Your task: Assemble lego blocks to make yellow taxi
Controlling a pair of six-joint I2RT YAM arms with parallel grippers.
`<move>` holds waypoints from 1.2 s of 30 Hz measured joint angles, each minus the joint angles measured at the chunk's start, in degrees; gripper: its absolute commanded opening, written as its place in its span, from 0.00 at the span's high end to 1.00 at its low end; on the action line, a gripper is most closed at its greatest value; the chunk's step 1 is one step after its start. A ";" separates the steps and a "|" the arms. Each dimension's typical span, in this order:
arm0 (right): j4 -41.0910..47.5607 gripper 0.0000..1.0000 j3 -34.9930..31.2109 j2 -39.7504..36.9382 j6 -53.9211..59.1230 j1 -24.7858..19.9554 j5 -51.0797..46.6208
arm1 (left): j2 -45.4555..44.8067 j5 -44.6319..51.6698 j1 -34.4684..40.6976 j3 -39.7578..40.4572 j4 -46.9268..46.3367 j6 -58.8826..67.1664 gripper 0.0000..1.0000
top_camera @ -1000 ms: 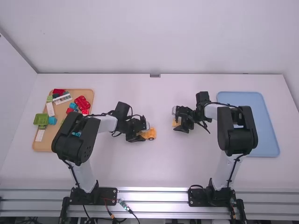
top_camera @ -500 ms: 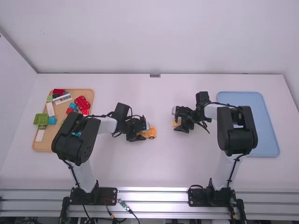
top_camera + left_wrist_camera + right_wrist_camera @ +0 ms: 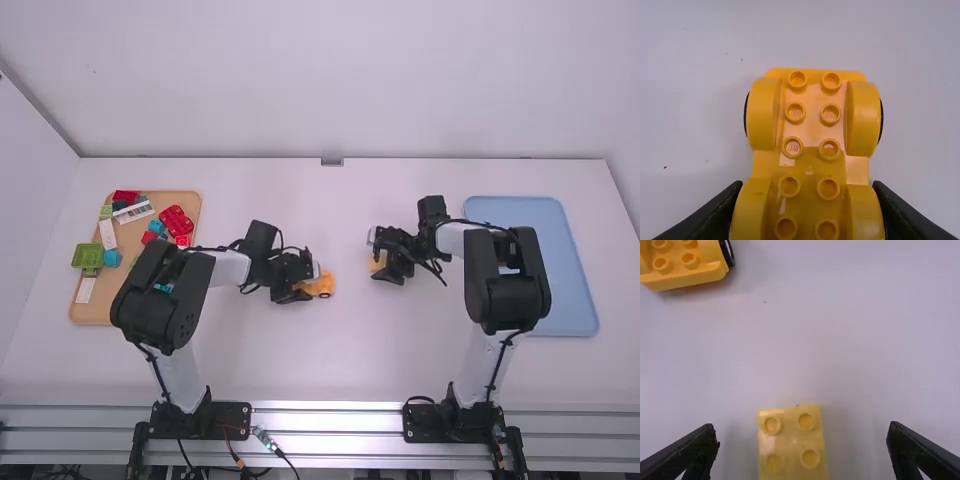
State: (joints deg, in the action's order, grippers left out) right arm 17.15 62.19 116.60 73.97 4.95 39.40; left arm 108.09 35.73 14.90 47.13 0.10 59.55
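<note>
On the table left of the middle, my left gripper (image 3: 303,284) is shut on the yellow car base (image 3: 322,286). In the left wrist view the fingertips of my left gripper (image 3: 807,192) press against both sides of the studded car base (image 3: 812,115) at its nearer wheel arches. My right gripper (image 3: 378,262) is low over a yellow block (image 3: 375,261) right of the middle. The right wrist view has the open right gripper (image 3: 802,432) with the small studded yellow block (image 3: 792,442) between its fingers, a gap on each side. Part of the car base (image 3: 687,262) is farther off.
A wooden tray (image 3: 91,313) at the far left holds a green piece (image 3: 88,256), red bricks (image 3: 176,222), blue bricks and white pieces, partly behind the left arm. A blue tray (image 3: 567,260) lies at the right, partly behind the right arm.
The right arm has shifted very slightly to the left. My left gripper and the car base have kept their place.
</note>
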 measured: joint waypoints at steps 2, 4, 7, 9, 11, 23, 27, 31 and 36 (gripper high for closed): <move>-0.50 0.11 0.00 0.35 0.02 -0.74 0.63 | 0.00 -0.07 0.02 0.00 0.00 0.02 0.98; -0.48 0.11 0.13 1.11 0.15 -1.07 1.03 | 0.00 -0.22 0.07 0.00 -0.02 0.00 0.98; -0.22 0.13 0.22 2.16 0.48 -1.09 1.38 | 0.00 -0.26 0.13 0.00 0.02 -0.02 0.98; -0.31 0.14 0.22 2.51 0.68 -0.96 1.38 | 0.00 -0.31 0.17 0.00 0.04 -0.04 0.98; -0.35 0.15 0.22 2.54 1.20 -0.98 1.70 | -0.02 -0.31 0.17 0.00 0.04 -0.02 0.98; -0.48 0.12 0.33 2.67 5.29 -4.02 7.80 | 0.00 -0.50 0.33 0.00 0.44 -1.09 0.98; -0.70 0.12 0.74 4.15 6.29 -4.52 8.70 | -0.02 -0.66 0.39 0.00 0.46 -1.27 0.98; -0.48 0.14 0.74 5.11 6.73 -3.98 9.75 | -0.02 -0.68 0.39 0.00 0.59 -1.29 0.98; -0.57 0.16 0.74 5.11 7.19 -3.85 10.78 | -0.02 -0.68 0.39 0.00 0.63 -1.29 0.99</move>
State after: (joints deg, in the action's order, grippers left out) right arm 16.58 62.94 121.71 81.17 1.10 50.17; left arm 108.07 35.05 15.29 47.13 0.73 58.26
